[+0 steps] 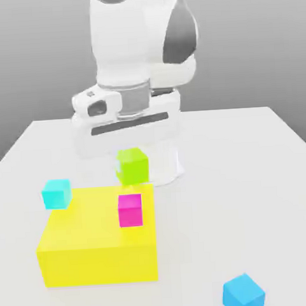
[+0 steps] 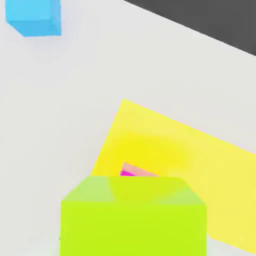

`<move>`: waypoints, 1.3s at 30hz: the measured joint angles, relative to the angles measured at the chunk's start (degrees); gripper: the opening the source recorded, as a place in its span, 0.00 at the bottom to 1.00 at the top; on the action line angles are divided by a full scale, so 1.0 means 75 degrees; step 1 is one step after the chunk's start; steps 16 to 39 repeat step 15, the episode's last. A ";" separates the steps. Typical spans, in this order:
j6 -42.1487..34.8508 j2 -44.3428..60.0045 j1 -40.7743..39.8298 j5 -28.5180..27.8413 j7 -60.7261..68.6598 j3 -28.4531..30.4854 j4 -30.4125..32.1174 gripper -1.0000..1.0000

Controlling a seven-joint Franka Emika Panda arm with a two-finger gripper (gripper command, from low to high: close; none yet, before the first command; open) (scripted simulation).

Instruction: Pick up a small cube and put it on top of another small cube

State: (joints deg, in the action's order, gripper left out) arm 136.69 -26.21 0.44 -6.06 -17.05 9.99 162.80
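Observation:
The small lime-green cube hangs under my hand, off the table, with my gripper shut on it. In the hand view this cube sits very close to the camera. A magenta small cube rests on top of the big yellow block, a little nearer the exterior camera than the held cube. The hand view shows a sliver of the magenta cube just beyond the lime cube's top edge, on the yellow block.
A cyan cube sits at the yellow block's far left corner in the exterior view. A blue cube lies on the white table at the front right, and the hand view also shows the blue cube. The robot's base stands behind the held cube.

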 joint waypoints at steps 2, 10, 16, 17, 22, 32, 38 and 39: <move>0.0606 0.0433 -0.0013 -0.0007 0.0050 0.0046 0.0174 0.00; 0.1193 0.0858 -0.0019 -0.0022 0.0067 0.0079 0.0332 1.00; -0.0043 -0.0059 -0.0047 -0.0042 0.0022 -0.0009 0.0004 1.00; -0.0043 -0.0059 -0.0047 -0.0042 0.0022 -0.0009 0.0004 1.00; -0.0043 -0.0059 -0.0047 -0.0042 0.0022 -0.0009 0.0004 1.00; -0.0043 -0.0059 -0.0047 -0.0042 0.0022 -0.0009 0.0004 1.00; -0.0043 -0.0059 -0.0047 -0.0042 0.0022 -0.0009 0.0004 1.00; -0.0043 -0.0059 -0.0047 -0.0042 0.0022 -0.0009 0.0004 1.00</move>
